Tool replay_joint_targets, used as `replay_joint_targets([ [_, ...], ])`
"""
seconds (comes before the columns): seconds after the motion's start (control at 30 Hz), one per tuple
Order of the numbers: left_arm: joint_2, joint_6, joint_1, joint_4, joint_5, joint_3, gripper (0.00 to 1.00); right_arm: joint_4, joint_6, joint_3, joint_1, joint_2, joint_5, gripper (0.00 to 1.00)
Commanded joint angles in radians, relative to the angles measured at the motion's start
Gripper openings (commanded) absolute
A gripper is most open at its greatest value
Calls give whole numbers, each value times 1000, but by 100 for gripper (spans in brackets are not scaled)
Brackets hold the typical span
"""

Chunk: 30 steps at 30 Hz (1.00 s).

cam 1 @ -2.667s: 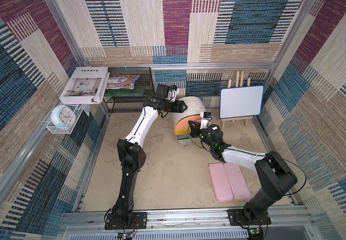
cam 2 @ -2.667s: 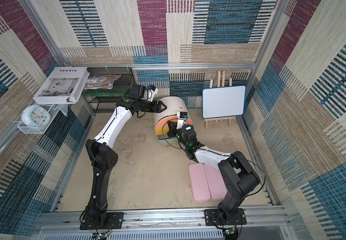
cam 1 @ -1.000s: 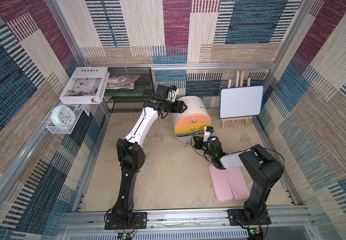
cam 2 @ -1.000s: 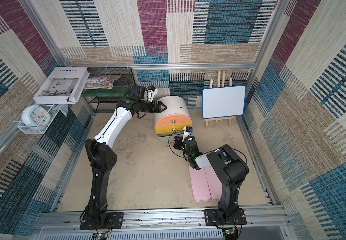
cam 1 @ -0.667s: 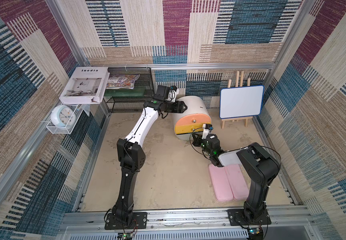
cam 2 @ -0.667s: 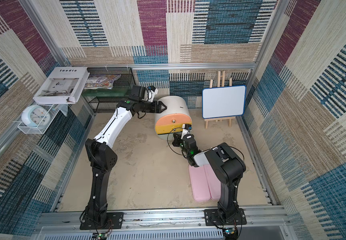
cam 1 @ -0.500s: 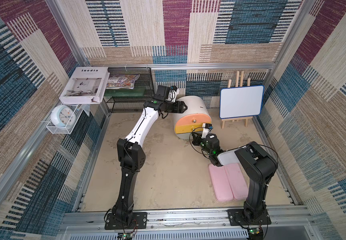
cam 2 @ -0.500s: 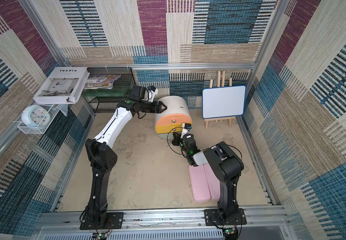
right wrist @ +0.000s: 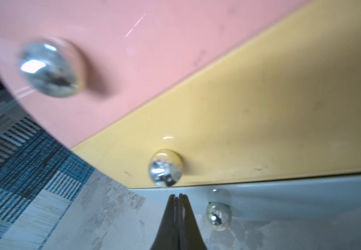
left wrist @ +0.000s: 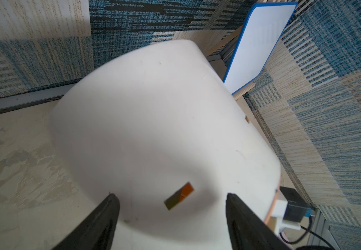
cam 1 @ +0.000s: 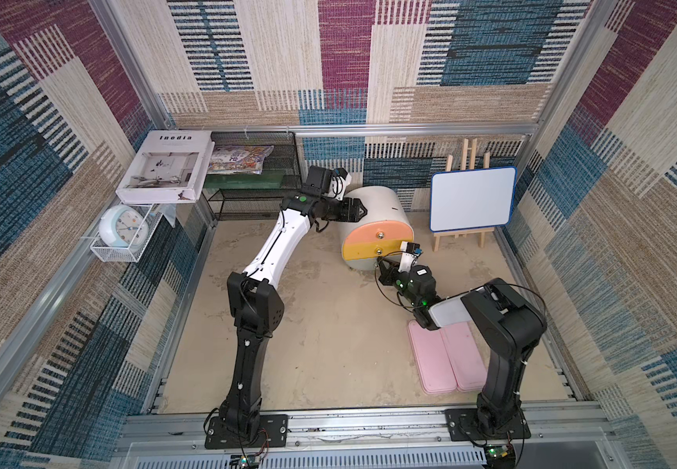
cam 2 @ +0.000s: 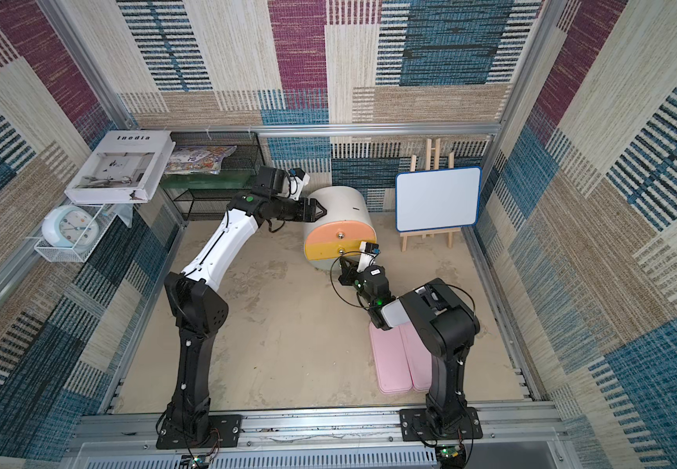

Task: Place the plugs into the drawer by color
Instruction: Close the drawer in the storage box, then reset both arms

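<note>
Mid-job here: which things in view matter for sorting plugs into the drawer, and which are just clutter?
For the job: the drawer; left gripper, open, at its side; right gripper, shut, beside the grey front's knob. No plugs show.

Lying about: pink cases; whiteboard; book; clock; wire rack.

Drawer [cam 1: 373, 207]: white drum-shaped mini cabinet, curved shell up. It stood on the bench [cam 1: 328, 345], far side, a little right of centre. Flat face was turned toward the near side and slightly right.

Three stacked fronts: peach front [cam 1: 389, 227] on top, yellow front [cam 1: 359, 251] in the middle, grey front [right wrist: 305, 194] lowest. Each carried one small shiny round knob [right wrist: 165, 171].

Peach and yellow looked flush in both top views. Could not tell whether grey sat fully in.
</note>
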Motion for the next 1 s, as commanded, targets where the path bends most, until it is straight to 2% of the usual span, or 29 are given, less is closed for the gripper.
replay_joint_targets([
  [0.0,-143,26,0,2,-69,-25,84,-77,-52,-55,26,-180,-93,13],
  [0.1,-349,57,2,58,-149,-249,89,-408,-145,-99,42,-395,-41,34],
  [0.17,-513,78,2,121,-199,-475,92,-613,-214,-123,42,-547,61,48],
  [0.2,-614,89,2,185,-234,-635,95,-701,-229,-136,41,-632,159,56],
  [0.23,-717,90,2,283,-290,-811,100,-726,-269,-162,38,-710,240,69],
  [0.3,-884,102,0,436,-370,-1094,99,-652,-396,-252,31,-801,415,100],
  [0.33,-954,83,1,481,-404,-1221,99,-587,-474,-310,30,-828,513,99],
  [0.37,-1003,88,0,540,-422,-1330,99,-532,-630,-347,30,-858,544,99],
  [0.4,-1053,163,1,634,-438,-1467,99,-467,-783,-388,22,-891,529,99],
  [0.43,-1099,278,0,713,-462,-1580,99,-386,-868,-438,-9,-902,470,99],
  [0.47,-1128,272,4,762,-549,-1655,99,-312,-890,-476,-46,-886,467,99],
  [0.5,-1147,219,23,820,-658,-1732,99,-305,-853,-480,-90,-857,506,99],
  [0.53,-1152,202,66,838,-663,-1780,99,-342,-835,-468,-152,-814,463,99],
  [0.57,-1146,220,108,837,-633,-1806,99,-294,-821,-486,-202,-767,444,99],
  [0.67,-1037,247,232,930,-605,-1881,99,13,-765,-590,-326,-608,346,99],
  [0.77,-910,292,312,1184,-511,-1947,100,104,-739,-562,-398,-511,259,99],
  [0.8,-887,304,336,1186,-459,-1924,99,169,-715,-563,-440,-454,238,99],
  [0.87,-835,315,353,1328,-442,-1941,100,319,-643,-568,-512,-312,190,99],
  [0.9,-802,291,374,1289,-408,-1895,99,413,-636,-570,-529,-247,152,99],
  [0.93,-770,267,379,1272,-406,-1869,99,333,-637,-542,-534,-259,129,99],
  [0.97,-714,272,381,1420,-391,-1916,99,132,-625,-480,-546,-306,109,99],
])
